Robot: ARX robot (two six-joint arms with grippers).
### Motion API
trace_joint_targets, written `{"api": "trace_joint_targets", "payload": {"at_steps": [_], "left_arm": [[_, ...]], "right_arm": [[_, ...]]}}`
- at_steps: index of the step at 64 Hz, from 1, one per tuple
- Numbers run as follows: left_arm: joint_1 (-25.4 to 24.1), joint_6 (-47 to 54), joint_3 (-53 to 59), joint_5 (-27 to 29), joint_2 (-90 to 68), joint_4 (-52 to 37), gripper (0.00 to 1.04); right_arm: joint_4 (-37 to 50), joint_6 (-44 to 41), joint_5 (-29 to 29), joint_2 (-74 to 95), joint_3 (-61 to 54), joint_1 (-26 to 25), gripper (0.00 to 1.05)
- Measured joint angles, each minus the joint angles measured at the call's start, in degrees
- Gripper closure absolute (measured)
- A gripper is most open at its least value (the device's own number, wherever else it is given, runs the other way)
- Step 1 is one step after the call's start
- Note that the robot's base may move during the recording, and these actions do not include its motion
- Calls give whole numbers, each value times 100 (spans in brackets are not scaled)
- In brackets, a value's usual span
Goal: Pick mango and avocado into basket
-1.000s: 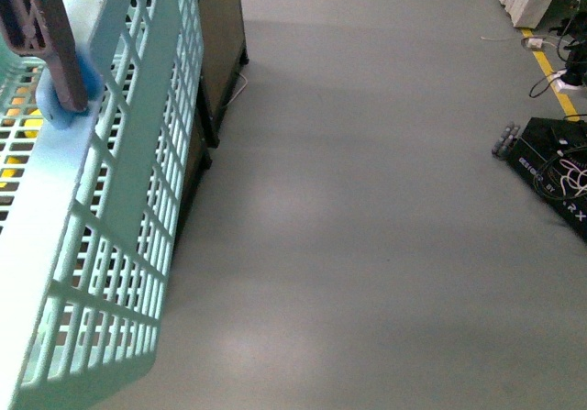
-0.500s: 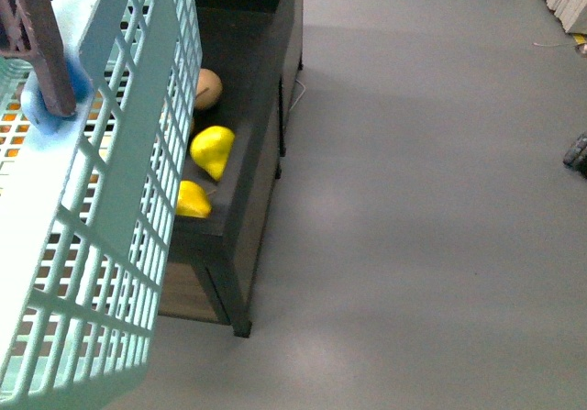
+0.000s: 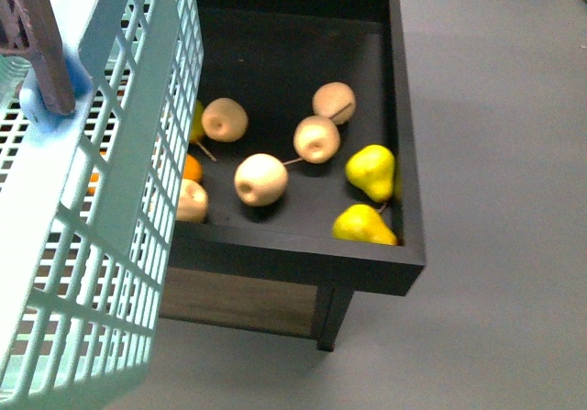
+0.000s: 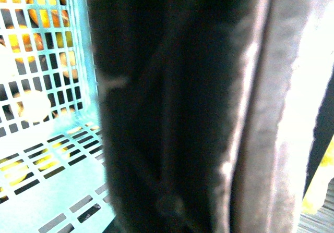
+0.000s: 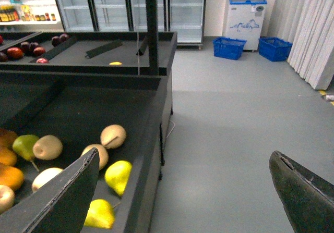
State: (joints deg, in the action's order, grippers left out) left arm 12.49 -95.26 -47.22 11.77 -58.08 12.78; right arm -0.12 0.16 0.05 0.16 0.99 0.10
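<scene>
Front view
Basket: the light teal lattice wall [image 3: 110,199] stands in front of the black counter's [image 3: 303,249] left end, with a brown handle [image 3: 41,43] at its rim.
Fruit: pale apples [image 3: 261,179] lie mid-counter, two yellow pears [image 3: 371,171] at its right front corner, and an orange [image 3: 191,167] just beside the basket wall.
Mango, avocado: cannot be made out.

Left wrist view
Basket: slotted wall and floor, with orange and yellow fruit showing through the slots.
Left fingers: cannot tell their state; a dark blurred mass [image 4: 182,113] covers most of the picture.

Right wrist view
Right fingers [image 5: 57,201]: spread wide, released, nothing between them.
Counter: pears nearest its corner, apples behind them, a yellow-green fruit [image 5: 25,145] further in.
</scene>
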Motion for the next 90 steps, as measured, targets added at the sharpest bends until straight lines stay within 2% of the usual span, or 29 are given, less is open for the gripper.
{"api": "trace_joint_targets", "payload": {"at_steps": [90], "left_arm": [[-2, 2, 2, -4, 7, 0, 91]], "right_arm": [[2, 2, -2, 0, 0, 0, 9]]}}
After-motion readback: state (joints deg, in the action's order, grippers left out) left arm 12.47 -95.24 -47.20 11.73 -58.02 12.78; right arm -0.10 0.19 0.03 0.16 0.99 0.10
